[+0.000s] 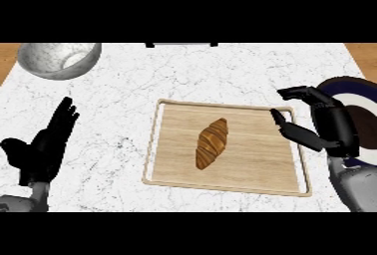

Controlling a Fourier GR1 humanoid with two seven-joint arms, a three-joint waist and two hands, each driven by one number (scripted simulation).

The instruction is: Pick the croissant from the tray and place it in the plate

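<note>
Croissant (211, 143) is seen lying untouched at the middle of the wooden tray (177, 172) on the marble bench (221, 69), so the pick is judged not yet made. The right robot hand (324, 124) is held open, fingers spread, over the tray's right rim, in front of the dark plate (361, 92). The left robot hand (46, 144) is rested open at the left. A reach leftward and a closing round the croissant would be called for next.

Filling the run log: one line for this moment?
brown croissant: on wooden tray | right hand: open, at tray's right edge | left hand: open, resting
</note>
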